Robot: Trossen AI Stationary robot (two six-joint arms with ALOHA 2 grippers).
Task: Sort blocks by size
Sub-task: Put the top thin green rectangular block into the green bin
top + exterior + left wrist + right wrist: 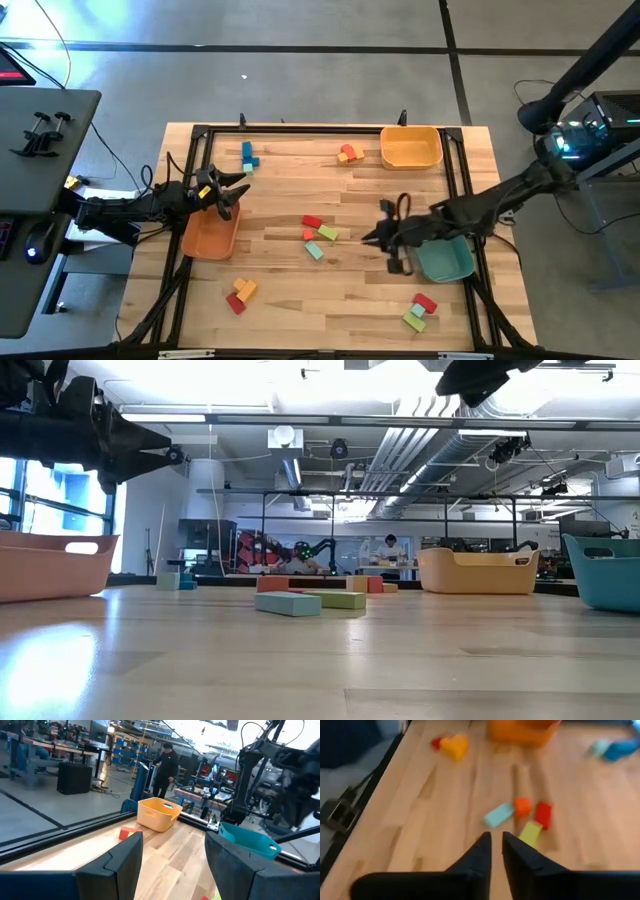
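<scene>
Blocks (318, 236) mostly scattered on table (340, 300) still, unsorted. Left gripper (228, 192) over orange bin (210, 238), half open, empty. Right gripper (383, 238) nearly closed, empty.

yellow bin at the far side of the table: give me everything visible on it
The yellow bin is a rounded-rectangular tub, plastic by its look, with raised ends and a handle slot cut in the wall. It stands upright at the table's far right corner. In the high view it looks empty. A small orange, red and yellow block cluster lies beside it, apart. Neither gripper is near it.
</scene>
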